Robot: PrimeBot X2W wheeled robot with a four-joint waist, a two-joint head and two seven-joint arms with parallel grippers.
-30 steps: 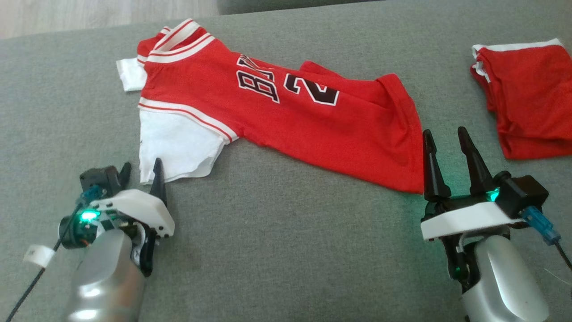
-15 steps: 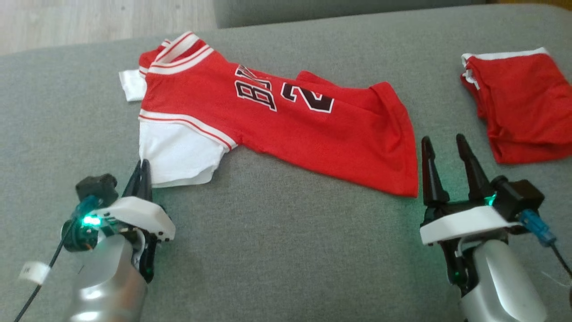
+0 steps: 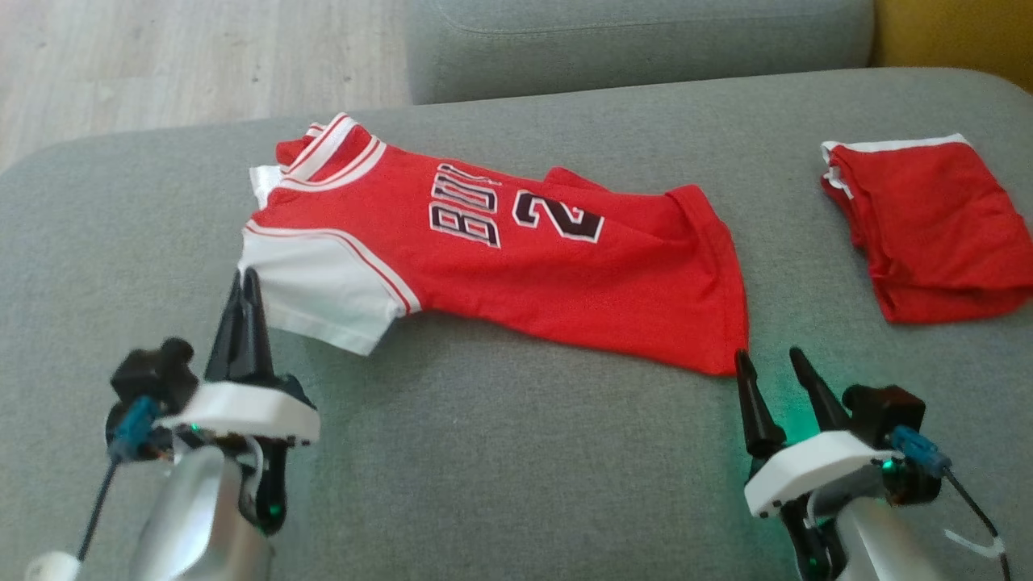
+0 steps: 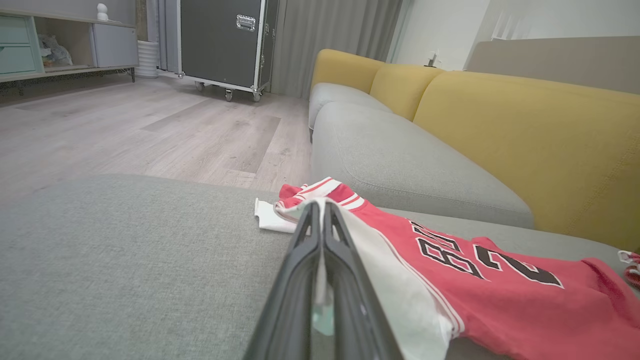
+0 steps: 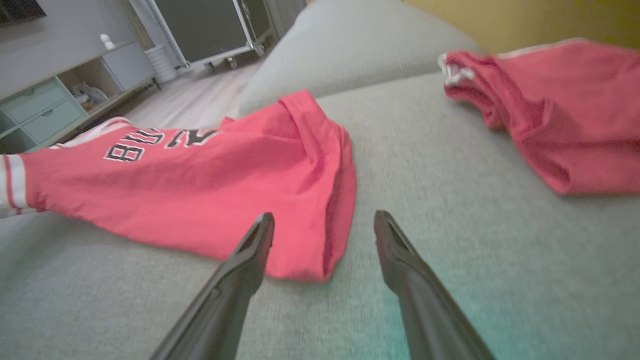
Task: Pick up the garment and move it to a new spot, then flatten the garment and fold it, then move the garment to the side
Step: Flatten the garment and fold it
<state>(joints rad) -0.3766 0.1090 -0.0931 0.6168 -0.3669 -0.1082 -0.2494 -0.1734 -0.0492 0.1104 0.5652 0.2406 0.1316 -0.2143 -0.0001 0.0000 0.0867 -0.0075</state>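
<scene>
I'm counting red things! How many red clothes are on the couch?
2. The jersey lies in the middle of the couch, one white sleeve raised. A folded red garment lies apart at the far right. More could sit beyond the picture's edge.

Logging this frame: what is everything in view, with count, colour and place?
jersey: one, red with white sleeves, across the seat
second garment: one, red with white trim, seat's right
seat: one, grey, under both garments
backrest: one, yellow, behind the seat
case: one, black, on the wood floor
left gripper: one, dark, shut on the jersey's sleeve
right gripper: one, dark, open near the jersey's hem
</scene>
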